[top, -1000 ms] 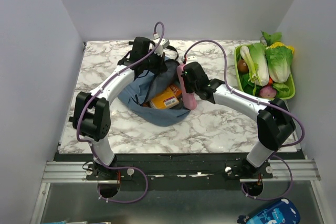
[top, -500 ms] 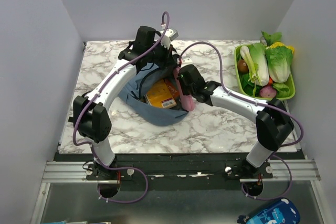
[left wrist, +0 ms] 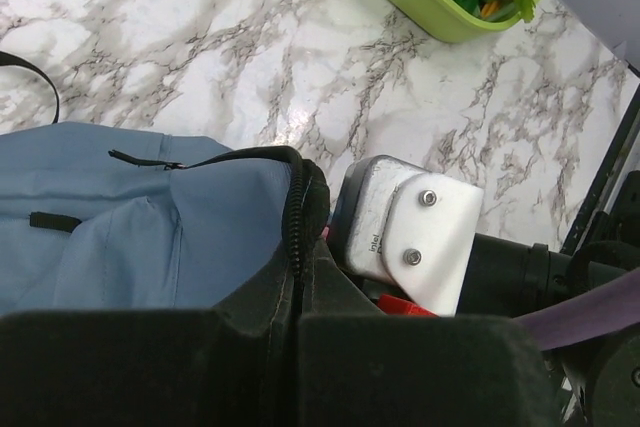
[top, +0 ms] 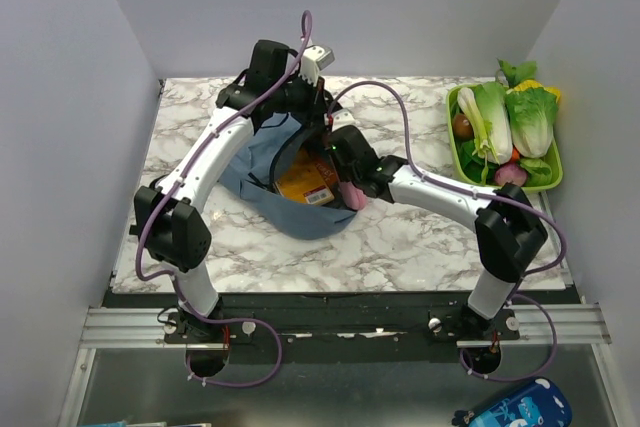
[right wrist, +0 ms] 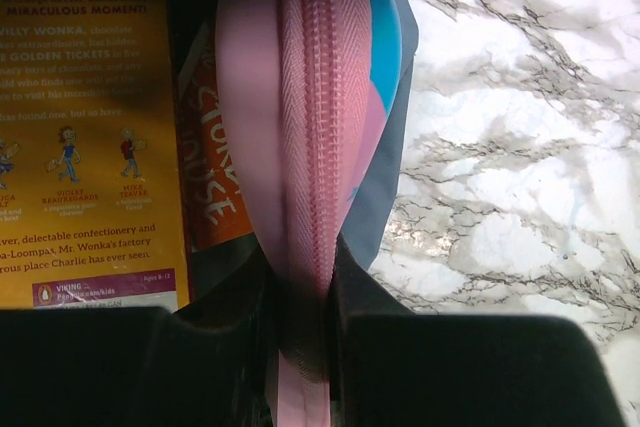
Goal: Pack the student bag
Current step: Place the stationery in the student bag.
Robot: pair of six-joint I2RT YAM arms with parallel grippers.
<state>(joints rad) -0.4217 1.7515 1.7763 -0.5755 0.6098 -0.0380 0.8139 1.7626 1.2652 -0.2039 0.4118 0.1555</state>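
left gripper (left wrist: 298, 292) pinching zipper rim of student bag (left wrist: 120, 222), right gripper (right wrist: 305, 312) clamped on pink pencil case (right wrist: 300, 97) over its opening

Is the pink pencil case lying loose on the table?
No, the right arm's jaws grip the pink pencil case, held over the open student bag.

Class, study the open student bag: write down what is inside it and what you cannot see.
Inside the student bag lie a yellow book and an orange book. The right gripper holds a pink pencil case at the opening. Anything beneath the books is covered.
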